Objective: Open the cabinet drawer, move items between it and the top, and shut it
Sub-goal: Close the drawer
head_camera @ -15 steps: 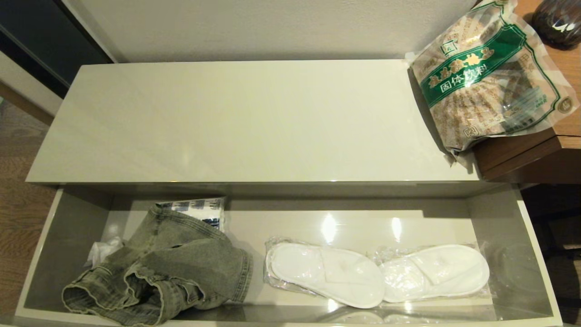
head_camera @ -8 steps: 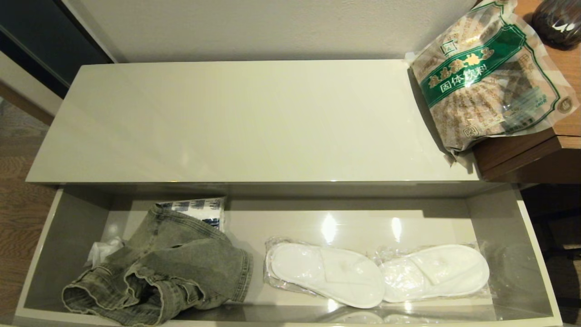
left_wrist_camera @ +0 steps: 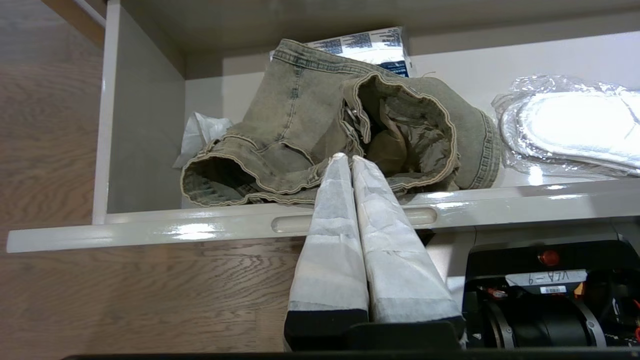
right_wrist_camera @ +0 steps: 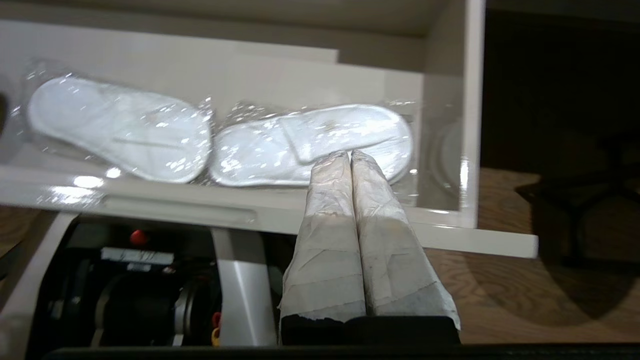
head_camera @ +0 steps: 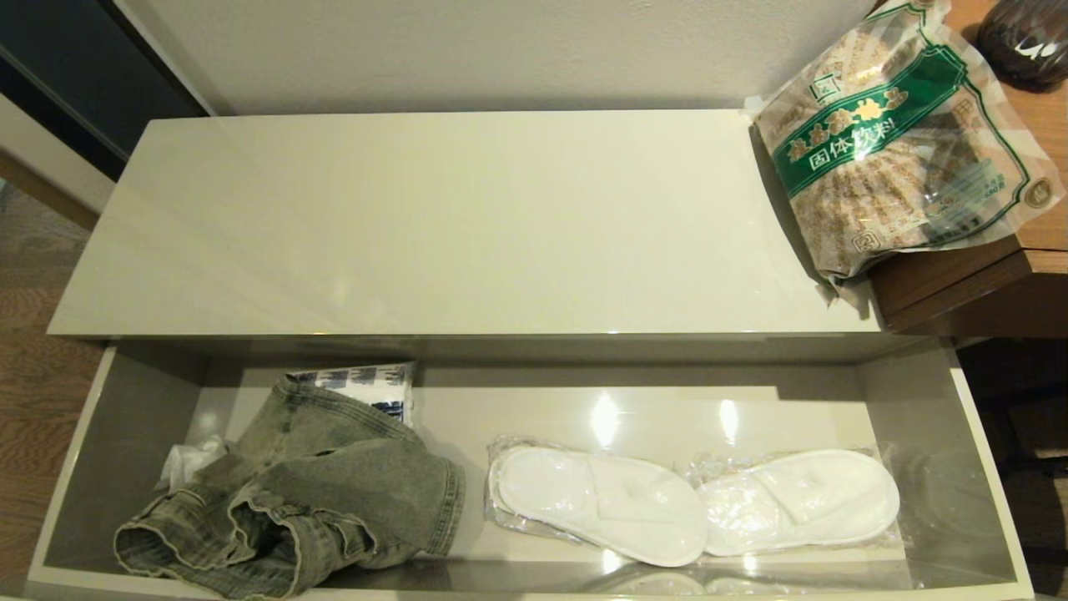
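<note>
Wood-grain flooring (left_wrist_camera: 100, 295) ran under the low cabinet, and a pale wall stood behind it. One long glossy cream top (head_camera: 450, 225) lay bare except at its right end, where one clear bag of brown granules (head_camera: 901, 142) with a green band rested partly on it and partly on the brown wooden counter (head_camera: 984, 284) beside. One cabinet drawer (head_camera: 125, 434) stood pulled out below. Inside it I counted one grey-green denim garment (head_camera: 309, 501) at the left, two white slippers (head_camera: 692, 505) in clear plastic at the right, one printed packet (head_camera: 367, 386) behind the denim. My left gripper (left_wrist_camera: 348, 159) hung pressed together, empty, before the drawer's front near the garment. My right gripper (right_wrist_camera: 347, 155), likewise together, hung before the slippers.
</note>
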Motion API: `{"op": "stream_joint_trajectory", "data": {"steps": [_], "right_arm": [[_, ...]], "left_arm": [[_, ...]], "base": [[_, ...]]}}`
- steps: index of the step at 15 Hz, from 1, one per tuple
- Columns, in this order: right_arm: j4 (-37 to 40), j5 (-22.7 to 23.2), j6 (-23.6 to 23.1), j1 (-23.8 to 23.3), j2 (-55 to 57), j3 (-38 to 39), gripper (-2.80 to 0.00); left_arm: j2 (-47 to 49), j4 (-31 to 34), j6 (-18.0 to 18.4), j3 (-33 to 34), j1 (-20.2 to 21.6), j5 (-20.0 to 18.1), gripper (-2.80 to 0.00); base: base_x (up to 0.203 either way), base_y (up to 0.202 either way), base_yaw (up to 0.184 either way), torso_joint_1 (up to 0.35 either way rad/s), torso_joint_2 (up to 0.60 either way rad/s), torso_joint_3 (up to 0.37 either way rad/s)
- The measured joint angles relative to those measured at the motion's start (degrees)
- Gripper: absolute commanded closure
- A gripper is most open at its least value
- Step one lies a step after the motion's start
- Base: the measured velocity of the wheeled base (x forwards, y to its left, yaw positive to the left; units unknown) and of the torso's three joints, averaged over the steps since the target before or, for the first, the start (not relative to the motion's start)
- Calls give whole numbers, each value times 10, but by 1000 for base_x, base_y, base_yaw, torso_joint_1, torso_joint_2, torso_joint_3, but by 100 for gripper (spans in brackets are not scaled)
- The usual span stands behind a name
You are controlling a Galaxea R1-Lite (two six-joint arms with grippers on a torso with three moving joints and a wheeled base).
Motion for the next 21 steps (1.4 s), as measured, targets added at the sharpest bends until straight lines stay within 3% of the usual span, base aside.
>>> {"op": "stream_joint_trajectory", "data": {"steps": [6, 9, 11, 13, 15, 17, 19, 21], "right_arm": [[0, -1, 6, 0, 0, 7, 0], [0, -2, 6, 0, 0, 7, 0], [0, -2, 6, 0, 0, 7, 0], [0, -2, 8, 0, 0, 7, 0], [0, -4, 15, 0, 0, 8, 0], [-1, -12, 38, 0, 0, 14, 0], [-3, -15, 52, 0, 0, 17, 0], [-3, -16, 54, 0, 0, 18, 0]], "left_arm": [[0, 4, -2, -3, 1, 1, 0], [12, 53, -4, -75, 0, -2, 0], [39, 144, -32, -190, 0, -6, 0], [95, 312, -60, -308, 1, -17, 0], [179, 487, -75, -365, 0, -42, 0], [263, 630, -56, -374, 1, -42, 0], [313, 683, -20, -366, 2, -33, 0], [323, 659, 2, -340, 5, -33, 0]], "base": [[0, 0, 0, 0, 0, 0], [0, 0, 0, 0, 0, 0], [0, 0, 0, 0, 0, 0], [0, 0, 0, 0, 0, 0], [0, 0, 0, 0, 0, 0], [0, 0, 0, 0, 0, 0], [0, 0, 0, 0, 0, 0], [0, 0, 0, 0, 0, 0]]}}
